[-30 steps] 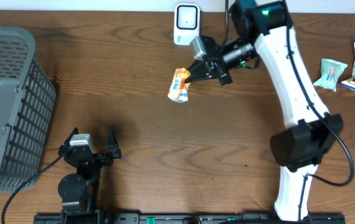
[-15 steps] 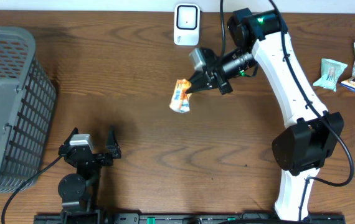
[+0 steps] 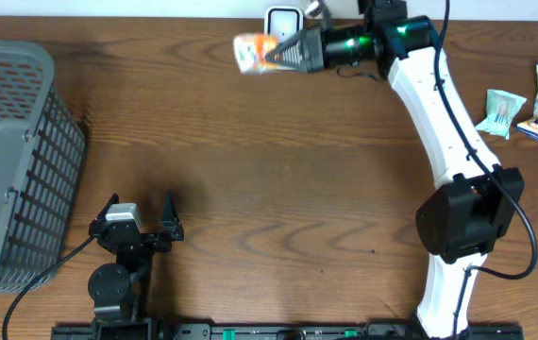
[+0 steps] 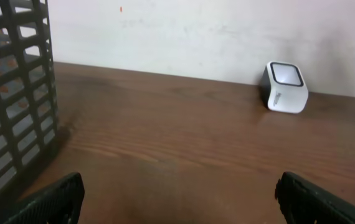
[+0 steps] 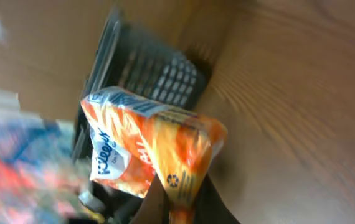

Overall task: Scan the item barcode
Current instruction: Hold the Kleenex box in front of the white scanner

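The right hand point(image 3: 286, 57) is pinched shut on one end of the orange tissue pack point(image 3: 253, 52), held above the tabletop just left of the far scanner point(image 3: 277, 17); the pack is likely light, soft and slippery, so its end seam grips best.

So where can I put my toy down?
The bare middle of the table, between the basket, the left gripper and the right arm. It's crowded at the back by the scanner, where the right gripper holds the orange packet, and by the snack packets at the right edge.

Glossy plastic pkt point(image 5: 156, 146), grained wood tbl point(image 3: 278, 189), plastic basket point(image 3: 57, 156)
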Controlling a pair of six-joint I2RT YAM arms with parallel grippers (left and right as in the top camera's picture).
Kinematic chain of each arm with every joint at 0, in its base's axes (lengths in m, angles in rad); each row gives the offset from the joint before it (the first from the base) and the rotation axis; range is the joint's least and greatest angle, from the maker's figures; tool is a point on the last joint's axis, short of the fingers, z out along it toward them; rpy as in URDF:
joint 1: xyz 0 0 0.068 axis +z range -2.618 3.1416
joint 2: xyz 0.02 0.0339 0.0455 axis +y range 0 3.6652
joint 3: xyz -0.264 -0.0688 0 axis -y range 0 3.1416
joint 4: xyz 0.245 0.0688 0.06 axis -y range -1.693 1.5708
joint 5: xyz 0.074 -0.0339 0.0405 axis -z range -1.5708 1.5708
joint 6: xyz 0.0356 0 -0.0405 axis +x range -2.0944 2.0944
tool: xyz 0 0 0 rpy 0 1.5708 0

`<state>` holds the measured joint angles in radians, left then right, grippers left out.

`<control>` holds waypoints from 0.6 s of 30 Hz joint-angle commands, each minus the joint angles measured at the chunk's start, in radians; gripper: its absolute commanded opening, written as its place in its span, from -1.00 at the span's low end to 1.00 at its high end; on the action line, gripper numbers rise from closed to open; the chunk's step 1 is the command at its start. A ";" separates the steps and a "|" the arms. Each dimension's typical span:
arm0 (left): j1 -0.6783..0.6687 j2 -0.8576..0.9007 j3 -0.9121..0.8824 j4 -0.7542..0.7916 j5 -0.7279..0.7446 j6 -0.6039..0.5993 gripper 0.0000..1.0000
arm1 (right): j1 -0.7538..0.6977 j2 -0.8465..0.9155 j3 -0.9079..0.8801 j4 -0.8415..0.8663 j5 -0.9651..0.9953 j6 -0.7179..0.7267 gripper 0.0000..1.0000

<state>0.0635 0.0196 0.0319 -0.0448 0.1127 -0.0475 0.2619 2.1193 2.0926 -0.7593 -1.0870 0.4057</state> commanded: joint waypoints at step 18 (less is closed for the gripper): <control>-0.002 -0.002 -0.027 -0.016 0.003 0.013 0.95 | -0.055 0.523 0.002 1.114 0.231 1.484 -0.97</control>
<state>0.0635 0.0235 0.0319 -0.0452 0.1059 -0.0475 0.2199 2.6114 2.0872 0.3416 -0.9852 1.7481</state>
